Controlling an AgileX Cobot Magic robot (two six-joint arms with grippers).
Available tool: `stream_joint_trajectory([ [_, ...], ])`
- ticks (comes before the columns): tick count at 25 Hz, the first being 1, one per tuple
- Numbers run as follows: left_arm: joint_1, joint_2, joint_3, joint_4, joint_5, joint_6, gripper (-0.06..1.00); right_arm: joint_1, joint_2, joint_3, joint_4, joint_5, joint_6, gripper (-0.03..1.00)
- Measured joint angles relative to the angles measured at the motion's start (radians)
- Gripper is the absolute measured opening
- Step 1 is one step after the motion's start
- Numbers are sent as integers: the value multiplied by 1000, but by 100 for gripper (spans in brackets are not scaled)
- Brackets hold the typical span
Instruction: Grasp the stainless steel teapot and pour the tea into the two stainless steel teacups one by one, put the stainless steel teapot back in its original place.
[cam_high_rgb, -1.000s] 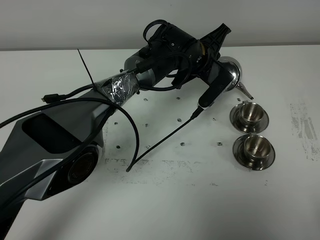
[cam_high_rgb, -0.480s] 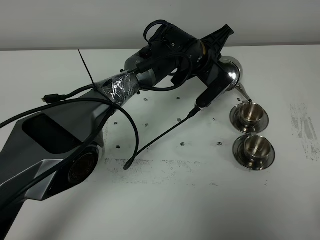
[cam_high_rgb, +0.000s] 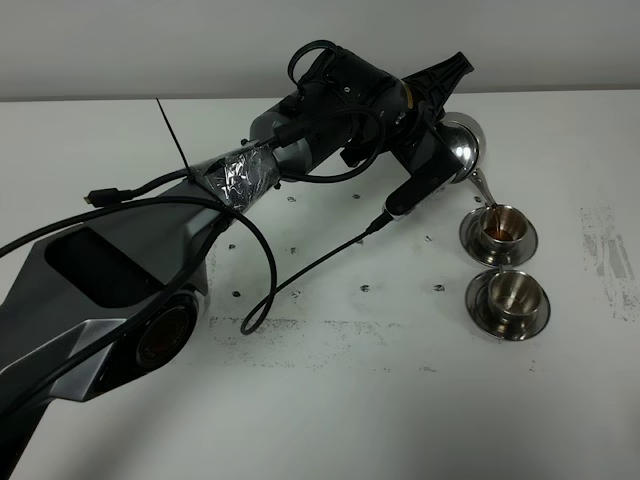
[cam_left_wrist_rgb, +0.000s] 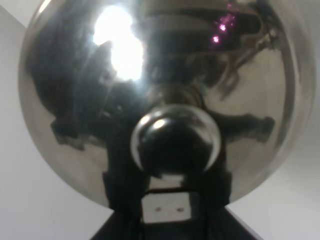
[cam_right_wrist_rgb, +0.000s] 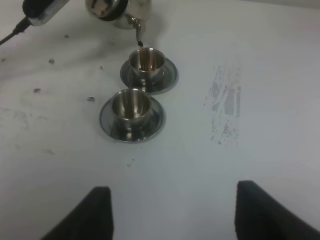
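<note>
Coming in from the left of the high view, the left arm (cam_high_rgb: 150, 260) reaches across the table (cam_high_rgb: 330, 400) with a loose black cable (cam_high_rgb: 300, 285) hanging below it. At its end the left gripper (cam_high_rgb: 435, 112) is clamped shut on the stainless steel teapot (cam_high_rgb: 463, 145), which is held off the table and tipped spout-down. Its wrist view is filled by the pot's mirrored body and lid knob (cam_left_wrist_rgb: 175, 140), so the exact hold on the handle cannot be made out. The spout (cam_high_rgb: 483, 186) ends just above the farther teacup (cam_high_rgb: 514, 216), and a thin stream of tea (cam_right_wrist_rgb: 140, 46) falls inside the rim, with reddish liquid already pooled there. This looks like the first of the two pours. Doing it well means a steady tilt rather than a steeper one, with the spout tip over the cup's middle so nothing runs onto the saucer (cam_high_rgb: 470, 240). The cup is small beside the pot, so I would level off well short of the brim, let the last drip fall, then carry the spout the short way to the nearer teacup (cam_high_rgb: 510, 293), which looks empty and sits just beside the first. Mind that the cable does not sweep the cups. The right gripper (cam_right_wrist_rgb: 175, 192), fingers spread wide and holding nothing, hovers well apart from the cups
</note>
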Motion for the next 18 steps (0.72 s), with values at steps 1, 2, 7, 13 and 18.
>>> stream_joint_trajectory([
  [1,0,0,0,0,-1,1,19,0,0,0,0,0,0,51],
  [2,0,0,0,0,-3,8,19,0,0,0,0,0,0,51],
  [7,0,0,0,0,-8,29,19,0,0,0,0,0,0,51],
  [13,0,0,0,0,-15,50,19,0,0,0,0,0,0,51],
  [18,0,3,0,0,-19,52,19,0,0,0,0,0,0,51],
])
